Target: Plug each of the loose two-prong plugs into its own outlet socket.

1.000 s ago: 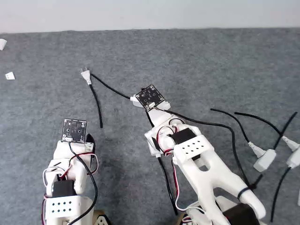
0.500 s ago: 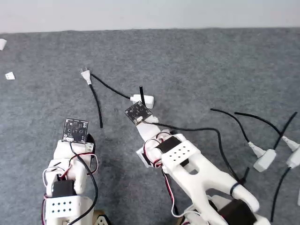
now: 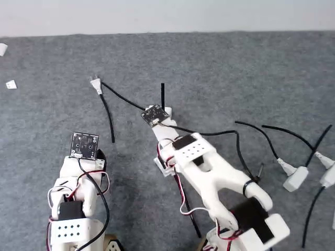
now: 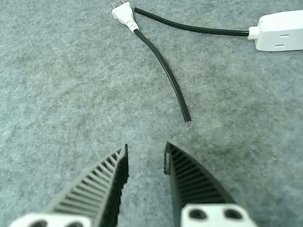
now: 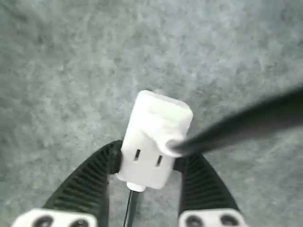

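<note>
Grey carpet (image 3: 235, 68) under a pale wall (image 3: 167, 15); the right gripper (image 5: 147, 158) clamps the white socket (image 5: 154, 142), its two slots plain in the wrist view; the left gripper (image 4: 145, 151) hangs parted and empty, the plug (image 4: 122, 12) well ahead; the cord stub (image 3: 163, 94) of the plug in the socket, unseen a second ago, now stands upright.
</note>
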Action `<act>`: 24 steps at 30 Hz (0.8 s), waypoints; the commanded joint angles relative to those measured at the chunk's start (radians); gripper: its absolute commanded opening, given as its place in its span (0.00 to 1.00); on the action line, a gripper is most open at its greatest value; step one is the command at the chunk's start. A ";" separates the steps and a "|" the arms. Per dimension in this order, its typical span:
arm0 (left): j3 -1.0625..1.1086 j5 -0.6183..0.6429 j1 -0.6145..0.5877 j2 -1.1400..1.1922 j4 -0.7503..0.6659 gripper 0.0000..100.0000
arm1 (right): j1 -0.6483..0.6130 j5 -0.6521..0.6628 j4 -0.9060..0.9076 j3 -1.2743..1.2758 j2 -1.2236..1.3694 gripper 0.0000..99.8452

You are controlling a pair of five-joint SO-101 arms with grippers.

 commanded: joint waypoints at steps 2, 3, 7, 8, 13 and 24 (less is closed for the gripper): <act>-0.004 -0.006 -0.005 -0.014 -0.026 0.12 | 0.122 0.023 0.050 -0.025 -0.048 0.01; -0.004 -0.005 -0.005 -0.014 -0.028 0.12 | 0.165 0.021 0.070 -0.021 -0.079 0.01; -0.007 0.003 -0.012 -0.014 -0.029 0.12 | 0.354 0.020 0.150 -0.018 -0.234 0.01; -0.008 0.020 -0.026 -0.014 -0.031 0.12 | 0.407 0.018 0.173 -0.017 -0.266 0.01; -0.010 0.066 -0.044 -0.008 -0.069 0.12 | 0.702 0.026 0.153 0.089 -0.355 0.01; -0.025 0.069 -0.048 -0.005 -0.044 0.12 | 1.165 0.020 0.119 0.146 -0.348 0.14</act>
